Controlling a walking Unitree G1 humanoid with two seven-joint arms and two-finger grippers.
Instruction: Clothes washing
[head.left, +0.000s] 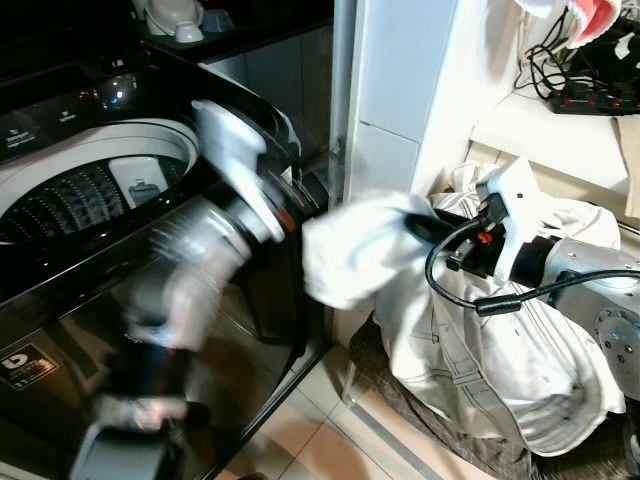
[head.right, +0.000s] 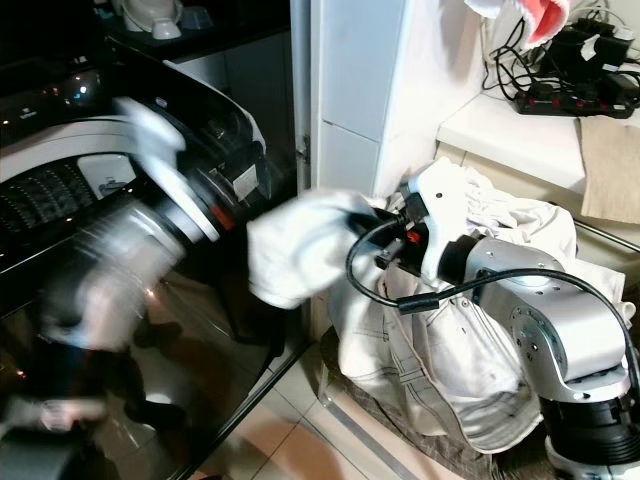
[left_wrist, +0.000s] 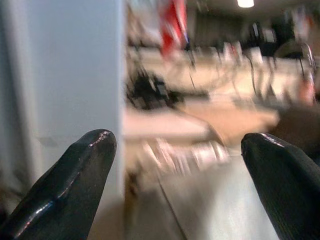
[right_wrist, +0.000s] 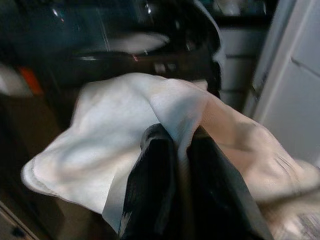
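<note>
While the right gripper (right_wrist: 175, 150) pinches the white cloth (head.left: 355, 250) beside the washing machine (head.left: 90, 190), lift it over the rim; the left gripper (left_wrist: 175, 165) gapes empty.

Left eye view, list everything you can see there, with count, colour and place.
Washing machine: one, black, top-loading with drum open, on the robot's left.
White cloth: one, held up beside the washer's corner.
Laundry pile: one heap, off-white, low on the right, on a dark, fabric-covered seat.
Power strip: one, black with cables, on the ledge at upper right.
Left claw: one, black fingers apart, holding nothing; arm blurred in front of the washer.
Right claw: one, black, pinching the white cloth.
</note>
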